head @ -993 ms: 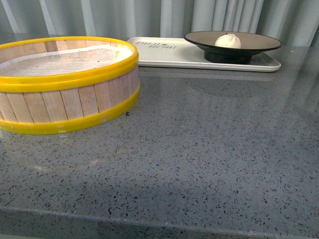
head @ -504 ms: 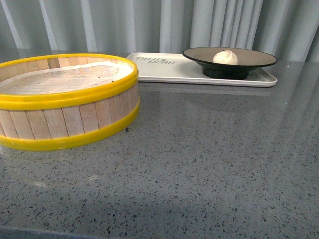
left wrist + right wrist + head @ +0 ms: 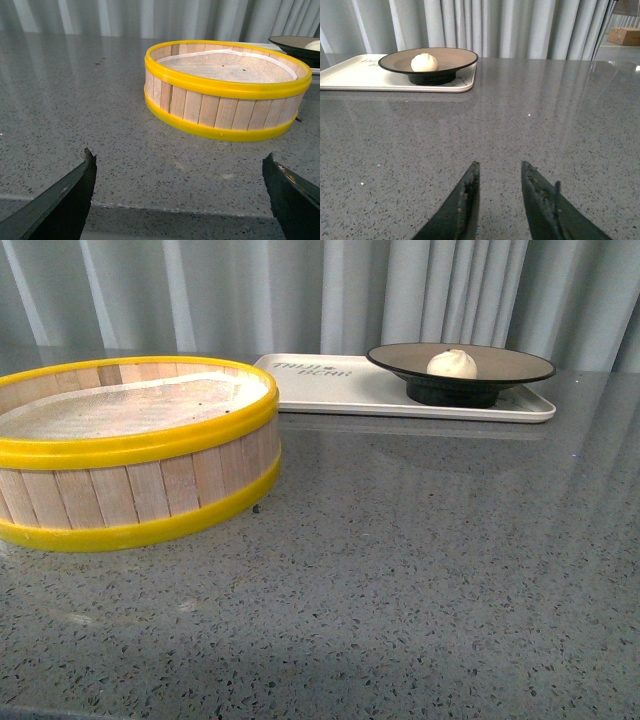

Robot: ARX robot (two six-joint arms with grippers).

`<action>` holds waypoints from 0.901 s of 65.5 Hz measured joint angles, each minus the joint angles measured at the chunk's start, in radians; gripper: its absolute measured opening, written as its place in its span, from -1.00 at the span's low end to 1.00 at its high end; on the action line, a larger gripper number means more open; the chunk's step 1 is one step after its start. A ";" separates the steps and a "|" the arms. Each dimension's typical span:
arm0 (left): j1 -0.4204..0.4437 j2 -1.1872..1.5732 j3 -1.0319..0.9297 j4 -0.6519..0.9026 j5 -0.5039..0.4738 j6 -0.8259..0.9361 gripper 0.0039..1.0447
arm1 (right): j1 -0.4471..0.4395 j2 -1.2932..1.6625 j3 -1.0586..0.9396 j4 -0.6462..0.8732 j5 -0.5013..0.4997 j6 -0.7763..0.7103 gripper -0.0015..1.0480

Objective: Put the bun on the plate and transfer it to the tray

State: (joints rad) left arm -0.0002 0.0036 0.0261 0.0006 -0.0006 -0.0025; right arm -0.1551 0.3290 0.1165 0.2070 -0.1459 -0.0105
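Observation:
The white bun (image 3: 452,363) sits in the tan plate (image 3: 505,365) with a black rim, and the plate stands on the right part of the cream tray (image 3: 340,390) at the back of the table. The right wrist view shows the bun (image 3: 424,62), the plate (image 3: 455,58) and the tray (image 3: 350,77) far ahead. My right gripper (image 3: 500,167) is open and empty, low over bare table. My left gripper (image 3: 180,160) is wide open and empty near the table's front edge. Neither arm shows in the front view.
A yellow-rimmed wooden steamer basket (image 3: 130,490) with a paper liner stands at the left; it also shows in the left wrist view (image 3: 225,107). Grey speckled table (image 3: 420,570). Grey curtain (image 3: 300,290) behind. A cardboard box (image 3: 627,35) stands far off.
The front view has shifted: the basket, tray and plate sit lower in the picture than before. The bun stays in the plate on the tray.

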 joint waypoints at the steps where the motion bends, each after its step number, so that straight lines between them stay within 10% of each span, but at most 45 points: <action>1: 0.000 0.000 0.000 0.000 0.000 0.000 0.88 | 0.003 -0.003 -0.002 -0.001 0.003 0.000 -0.76; 14: 0.000 0.000 0.000 0.000 0.002 0.000 0.88 | 0.150 -0.080 -0.043 -0.032 0.138 0.003 -0.97; 59: 0.000 0.000 0.000 0.000 0.000 0.000 0.88 | 0.151 -0.323 -0.109 -0.206 0.145 0.006 -0.97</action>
State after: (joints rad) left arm -0.0002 0.0036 0.0261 0.0006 -0.0006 -0.0025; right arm -0.0036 0.0055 0.0071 0.0006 -0.0013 -0.0040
